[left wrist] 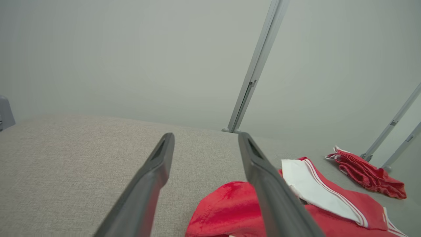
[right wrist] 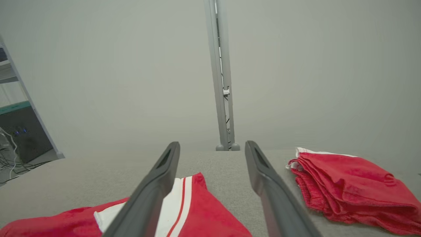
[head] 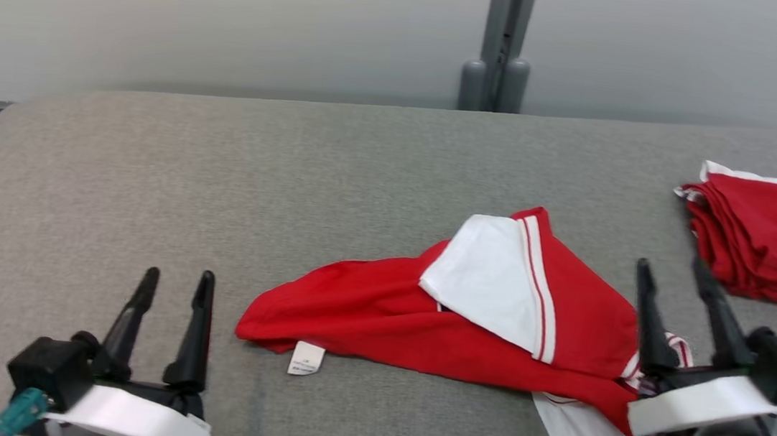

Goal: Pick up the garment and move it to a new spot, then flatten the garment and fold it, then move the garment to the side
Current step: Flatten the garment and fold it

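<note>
A crumpled red garment (head: pixel 379 311) with white panels and striped trim lies on the grey table, right of centre; a small white label sticks out at its left end. The same garment (left wrist: pixel 230 207) lies low and right of the fingers in the left wrist view, and the garment (right wrist: pixel 200 210) sits under the left finger in the right wrist view. My left gripper (head: pixel 178 282) stands open at the lower left, apart from the cloth. Open too, my right gripper (head: pixel 671 273) hovers over the garment's right end with nothing held.
A stack of folded red garments (head: pixel 769 236) with white trim rests at the table's right edge, also the stack (right wrist: pixel 352 184) in the right wrist view. A grey post (head: pixel 499 42) rises behind the padded table (head: pixel 146 185). Bare grey surface spreads to the left and back.
</note>
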Available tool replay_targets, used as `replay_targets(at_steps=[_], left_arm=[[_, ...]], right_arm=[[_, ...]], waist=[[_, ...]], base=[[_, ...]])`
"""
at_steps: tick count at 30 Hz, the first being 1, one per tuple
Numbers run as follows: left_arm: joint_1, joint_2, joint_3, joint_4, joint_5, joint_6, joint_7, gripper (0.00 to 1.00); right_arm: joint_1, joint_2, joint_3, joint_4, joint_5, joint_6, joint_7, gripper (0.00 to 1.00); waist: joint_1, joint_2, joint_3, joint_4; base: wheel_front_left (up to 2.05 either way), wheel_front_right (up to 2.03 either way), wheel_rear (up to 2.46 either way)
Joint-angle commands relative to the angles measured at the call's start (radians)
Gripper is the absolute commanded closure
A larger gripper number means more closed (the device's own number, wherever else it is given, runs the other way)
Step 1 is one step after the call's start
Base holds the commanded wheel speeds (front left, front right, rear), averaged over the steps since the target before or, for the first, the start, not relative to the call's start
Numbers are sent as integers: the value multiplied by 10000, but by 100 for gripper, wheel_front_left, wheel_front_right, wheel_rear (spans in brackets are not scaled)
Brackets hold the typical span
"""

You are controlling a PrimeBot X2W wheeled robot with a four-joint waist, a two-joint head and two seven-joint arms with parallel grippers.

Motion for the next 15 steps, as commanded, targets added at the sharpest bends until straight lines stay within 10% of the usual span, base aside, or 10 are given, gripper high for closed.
replay_targets(at_steps=[1,15], left_arm=[[-126,-113,-118,126,145,-78,-108,0],[-416,-685,-545,1180,139,-560,-326,0]], right_arm=[[-309,-134,378,239,71,6,219,0],[-2299,-279,3347,3249,907,4,3074,0]], waist=[[0,-1,-123,497],[0,-1,-212,2196]], base=[[0,0,0],[0,0,0]])
